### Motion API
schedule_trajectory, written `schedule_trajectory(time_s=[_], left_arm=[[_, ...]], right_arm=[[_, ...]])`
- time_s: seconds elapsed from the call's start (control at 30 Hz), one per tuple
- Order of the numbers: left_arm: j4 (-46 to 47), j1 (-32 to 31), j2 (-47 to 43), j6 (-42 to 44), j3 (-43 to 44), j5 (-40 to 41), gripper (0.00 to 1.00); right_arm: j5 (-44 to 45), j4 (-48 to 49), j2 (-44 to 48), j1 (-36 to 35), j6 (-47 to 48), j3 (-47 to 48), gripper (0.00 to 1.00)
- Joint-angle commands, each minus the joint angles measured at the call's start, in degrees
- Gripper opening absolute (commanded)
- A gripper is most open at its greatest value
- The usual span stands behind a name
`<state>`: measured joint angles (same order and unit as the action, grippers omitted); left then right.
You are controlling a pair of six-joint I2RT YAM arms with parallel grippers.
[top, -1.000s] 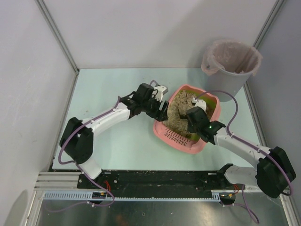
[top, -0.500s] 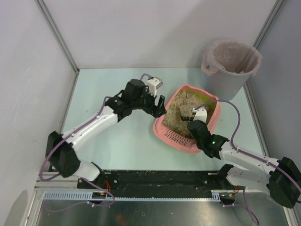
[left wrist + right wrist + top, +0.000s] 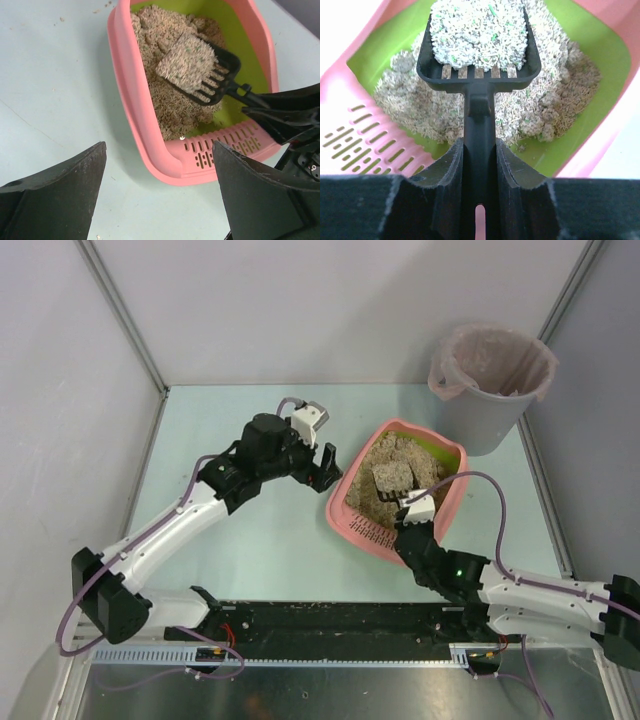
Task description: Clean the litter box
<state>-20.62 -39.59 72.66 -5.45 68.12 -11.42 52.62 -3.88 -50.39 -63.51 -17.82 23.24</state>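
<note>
The pink litter box (image 3: 343, 502) lies right of the table's middle, its slotted rim (image 3: 372, 533) toward me, with green lining and beige litter inside. My right gripper (image 3: 409, 523) is over the slotted end, shut on the handle of a black slotted scoop (image 3: 479, 80). The scoop carries a square clump of litter (image 3: 393, 477) above the litter bed. My left gripper (image 3: 325, 462) is open and empty, just left of the box's left rim (image 3: 135, 115) and not touching it. In the left wrist view the scoop (image 3: 220, 82) and clump (image 3: 187, 62) show over the box.
A grey round bucket (image 3: 490, 400) lined with a pinkish bag stands at the back right, beyond the box. Grey walls close the table on the left, back and right. A few crumbs lie on the table left of the box.
My left gripper has drawn back left, away from the box's rim. My right arm has pulled back toward me, and the scoop now holds a clump above the litter.
</note>
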Motion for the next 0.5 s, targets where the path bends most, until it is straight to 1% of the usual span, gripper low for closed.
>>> schedule_trajectory(time_s=[0.0, 0.07, 0.1, 0.13, 0.17, 0.2, 0.23, 0.27, 0.3, 0.33, 0.37, 0.4, 0.43, 0.47], left_arm=[[0.5, -0.2, 1.0, 1.3, -0.3, 0.6, 0.91], [0.4, -0.3, 1.3, 1.2, -0.4, 0.5, 0.91], [0.5, -0.2, 1.3, 1.2, -0.4, 0.4, 0.91], [0.4, -0.3, 1.3, 1.2, -0.4, 0.5, 0.91], [0.4, -0.2, 1.2, 1.2, -0.4, 0.4, 0.91], [0.4, -0.3, 1.2, 1.2, -0.4, 0.3, 0.91], [0.4, -0.2, 1.1, 1.2, -0.4, 0.3, 0.91], [0.5, -0.3, 1.1, 1.2, -0.4, 0.3, 0.91], [0.4, -0.2, 1.2, 1.3, -0.4, 0.4, 0.91], [0.4, -0.3, 1.2, 1.4, -0.4, 0.6, 0.91], [0.4, -0.2, 1.2, 1.5, -0.4, 0.7, 0.91], [0.4, -0.2, 1.2, 1.5, -0.5, 0.8, 0.91], [0.5, -0.2, 1.2, 1.6, -0.5, 1.0, 0.91], [0.5, -0.2, 1.0, 1.6, -0.4, 1.0, 0.91]], right_arm=[[8.1, 4.2, 4.0, -1.2, -1.1, -0.7, 0.00], [6.6, 4.1, 3.9, -1.4, -2.6, -1.0, 0.00], [6.9, 2.1, 3.5, -2.1, -3.5, -0.9, 0.00], [8.0, 1.1, 3.2, -2.4, -5.3, -0.9, 0.00], [9.2, -0.1, 3.5, -2.5, -9.4, -0.9, 0.00], [9.9, -0.7, 3.9, -2.5, -10.2, -1.6, 0.00], [8.7, 1.0, 4.4, -2.8, -8.9, -2.1, 0.00], [6.3, 3.2, 4.3, -3.4, -5.5, -2.8, 0.00], [7.0, 5.5, 4.0, -4.2, -5.1, -2.9, 0.00], [9.1, 4.6, 3.1, -5.9, -6.2, -2.3, 0.00], [14.4, 1.6, 2.7, -6.2, -8.5, -1.8, 0.00], [16.4, -3.9, 3.3, -6.2, -14.8, -1.5, 0.00], [16.7, -4.8, 4.2, -6.2, -15.6, -2.0, 0.00], [12.9, -3.3, 5.1, -6.4, -13.4, -2.8, 0.00]])
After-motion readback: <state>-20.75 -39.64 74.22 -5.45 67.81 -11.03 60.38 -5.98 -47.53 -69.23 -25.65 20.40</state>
